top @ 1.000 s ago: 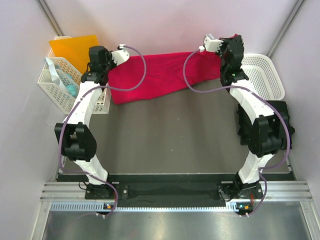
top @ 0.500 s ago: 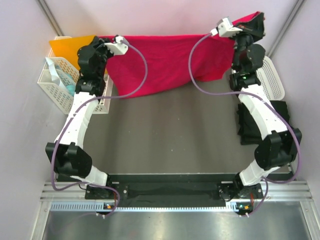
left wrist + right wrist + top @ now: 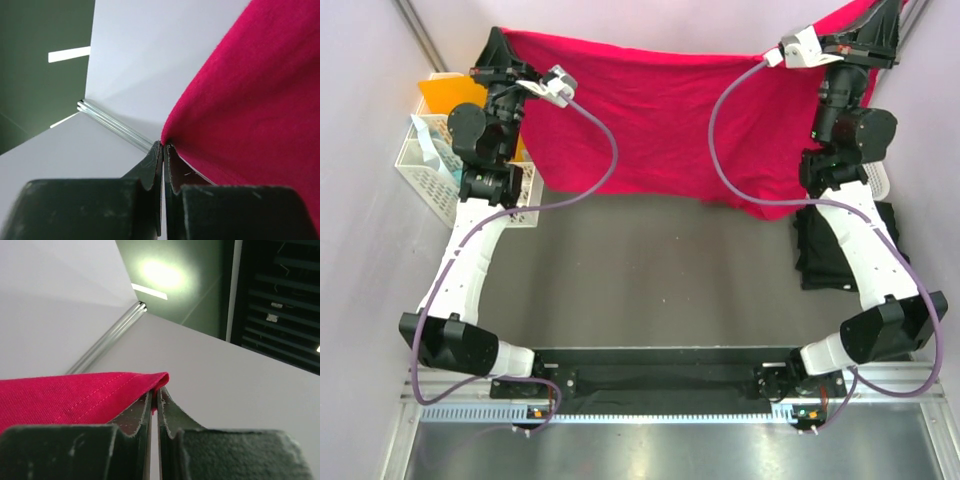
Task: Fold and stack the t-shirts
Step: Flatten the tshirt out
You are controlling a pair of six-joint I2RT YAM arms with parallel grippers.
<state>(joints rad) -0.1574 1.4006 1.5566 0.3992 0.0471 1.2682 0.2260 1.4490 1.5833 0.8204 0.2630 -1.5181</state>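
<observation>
The pinkish-red t-shirt hangs spread like a curtain, held high above the back of the table by both grippers. My left gripper is shut on its top left corner, seen in the left wrist view where the red cloth fills the right side. My right gripper is shut on its top right corner, seen in the right wrist view with the hemmed red edge to the left. The black t-shirt lies on the table at the right, partly behind the right arm.
A white lattice basket stands at the back left with an orange sheet and light blue items in it. Another white basket is at the right, mostly hidden by the right arm. Walls close in on both sides.
Both grippers have risen and moved apart, lifting the red t-shirt off the table until it hangs stretched between them. The black t-shirt has not moved.
</observation>
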